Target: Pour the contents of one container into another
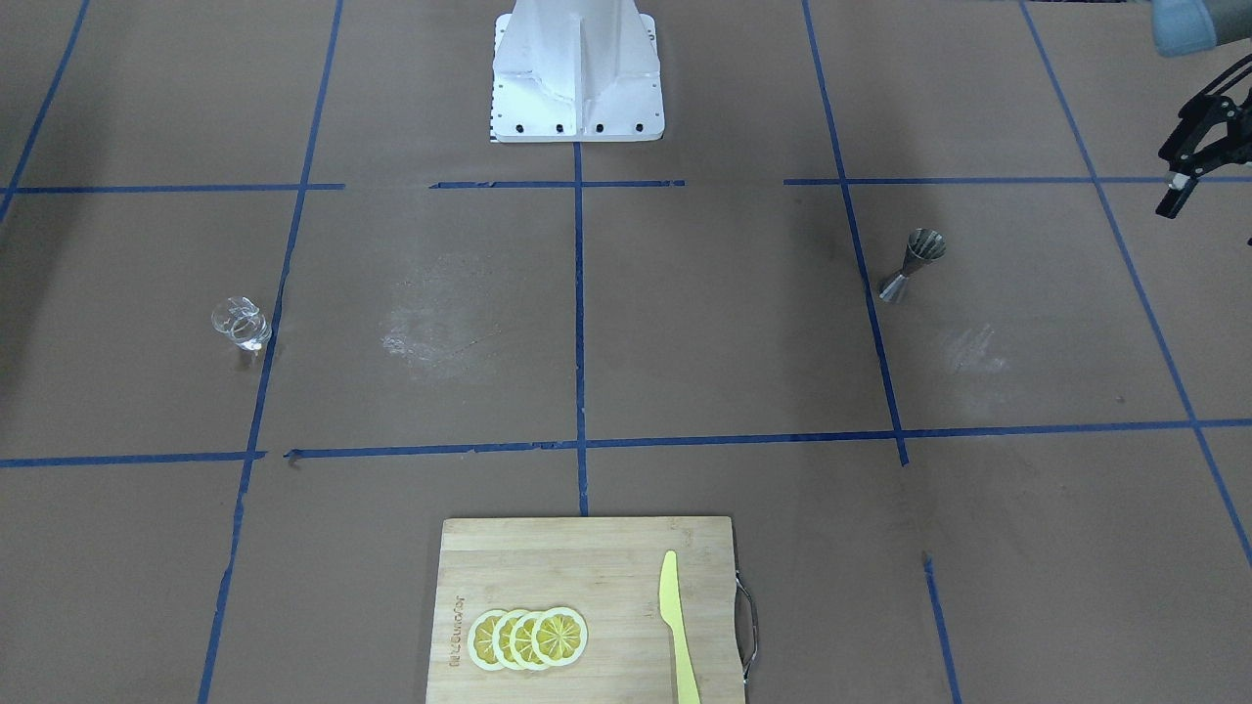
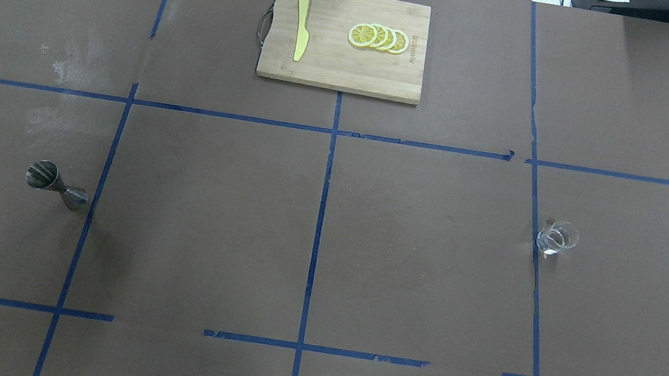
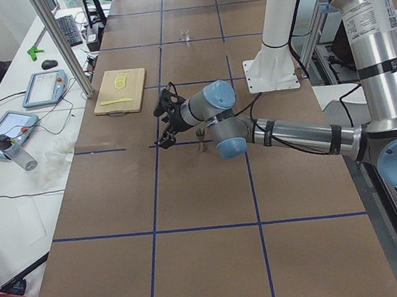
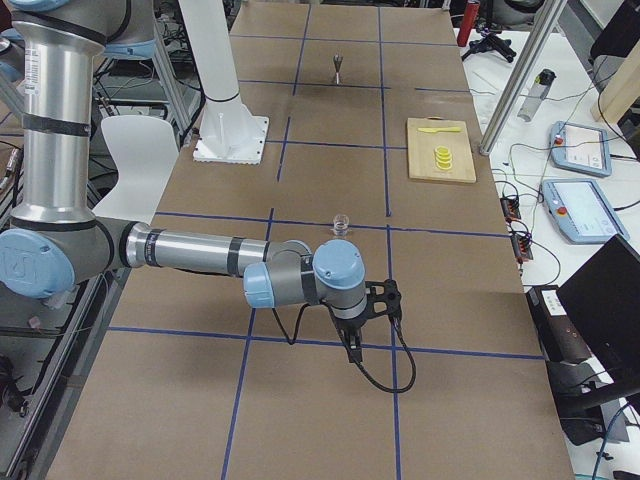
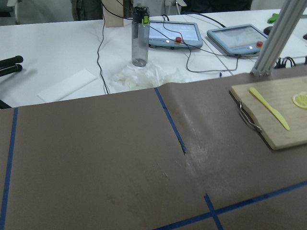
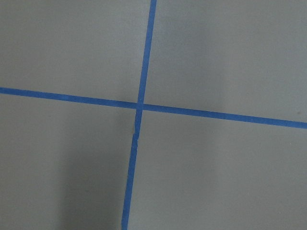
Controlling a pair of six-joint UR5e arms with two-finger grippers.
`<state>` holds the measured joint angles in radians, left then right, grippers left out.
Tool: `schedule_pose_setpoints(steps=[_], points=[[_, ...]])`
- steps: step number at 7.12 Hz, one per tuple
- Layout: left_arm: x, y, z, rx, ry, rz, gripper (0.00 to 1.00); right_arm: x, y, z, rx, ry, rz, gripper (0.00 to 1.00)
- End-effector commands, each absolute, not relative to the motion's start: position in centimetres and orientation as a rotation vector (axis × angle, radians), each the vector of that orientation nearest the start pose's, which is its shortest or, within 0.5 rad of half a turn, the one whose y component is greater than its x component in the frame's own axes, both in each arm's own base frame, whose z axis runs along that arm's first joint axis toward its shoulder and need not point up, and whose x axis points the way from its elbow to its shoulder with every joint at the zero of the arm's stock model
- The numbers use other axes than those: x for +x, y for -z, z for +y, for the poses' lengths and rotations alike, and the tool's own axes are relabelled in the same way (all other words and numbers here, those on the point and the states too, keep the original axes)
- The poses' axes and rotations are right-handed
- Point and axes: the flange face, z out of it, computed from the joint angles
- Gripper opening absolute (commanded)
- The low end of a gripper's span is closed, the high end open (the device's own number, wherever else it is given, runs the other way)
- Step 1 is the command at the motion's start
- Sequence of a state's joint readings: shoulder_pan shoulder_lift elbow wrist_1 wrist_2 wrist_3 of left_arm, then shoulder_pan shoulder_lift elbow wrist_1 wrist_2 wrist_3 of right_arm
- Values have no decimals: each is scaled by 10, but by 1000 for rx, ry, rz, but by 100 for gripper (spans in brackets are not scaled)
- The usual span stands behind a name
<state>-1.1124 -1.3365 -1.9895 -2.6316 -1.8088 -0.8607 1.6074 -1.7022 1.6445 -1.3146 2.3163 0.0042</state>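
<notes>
Evidently jigger (image 1: 912, 264) waits by our left gripper (image 3: 167, 131), glass (image 1: 240, 325) by our right gripper (image 4: 353, 345); both grippers are wide open.

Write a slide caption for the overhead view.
Metal jigger left, clear glass right, far apart on the taped table; cutting board with lemon slices and knife beyond.

We find the left gripper (image 1: 1191, 168) outside the overhead view, and the right gripper (image 4: 353, 350) outside it too.
</notes>
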Motion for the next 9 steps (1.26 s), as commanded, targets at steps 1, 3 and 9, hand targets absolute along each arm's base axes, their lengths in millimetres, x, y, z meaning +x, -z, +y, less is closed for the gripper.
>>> schedule_pose_setpoints(steps=[1,3,9], points=[[122,-431,-414,958,439,850,100,82,-656,-445,205,36,-740,100],[114,-435,-401,1113,639,807,100,82,-655,-443,208,37,-739,100],[147,-461,-357,1379,851,781,100,80,-655,-441,202,38,-779,100]])
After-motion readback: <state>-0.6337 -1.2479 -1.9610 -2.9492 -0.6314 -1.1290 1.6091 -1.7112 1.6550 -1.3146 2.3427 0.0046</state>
